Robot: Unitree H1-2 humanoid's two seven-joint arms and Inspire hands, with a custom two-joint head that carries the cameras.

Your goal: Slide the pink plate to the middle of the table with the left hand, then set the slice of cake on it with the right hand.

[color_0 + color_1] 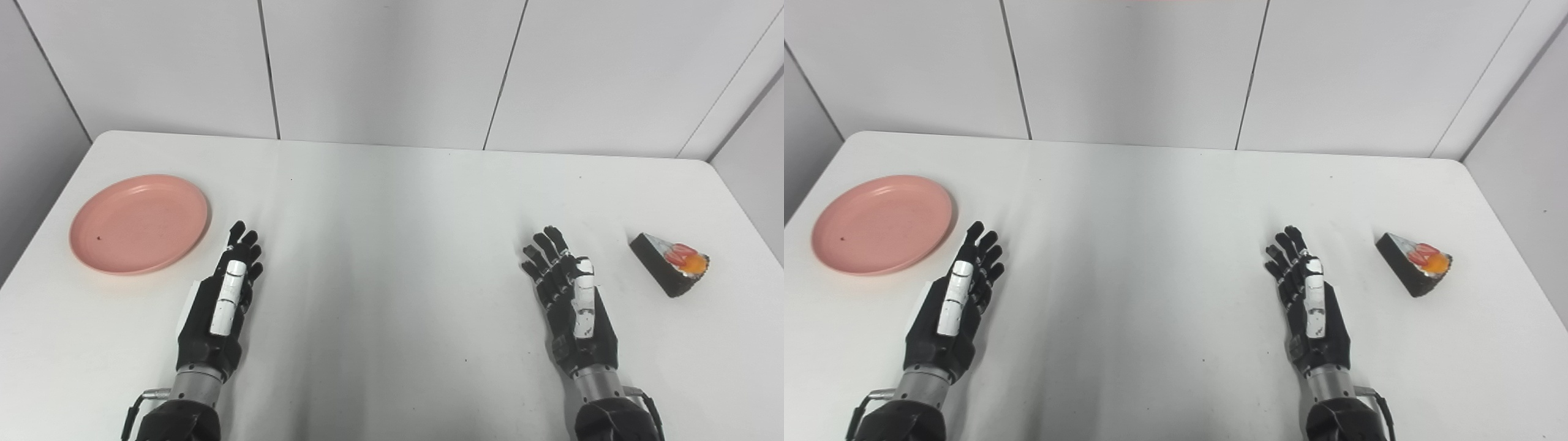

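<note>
Smooth white table (392,202), round plate (139,223)

The table (392,202) was plain white with a soft grey sheen down its middle. At its left side lay the pink plate (139,222), salmon-toned, with one tiny dark speck on it. At the table's right side sat the slice of cake (670,263), dark brown to black, topped with red and orange. The left hand (223,300) and right hand (569,294) were both black, each with a white strip along the thumb and silver-grey metal at the wrist.
</note>
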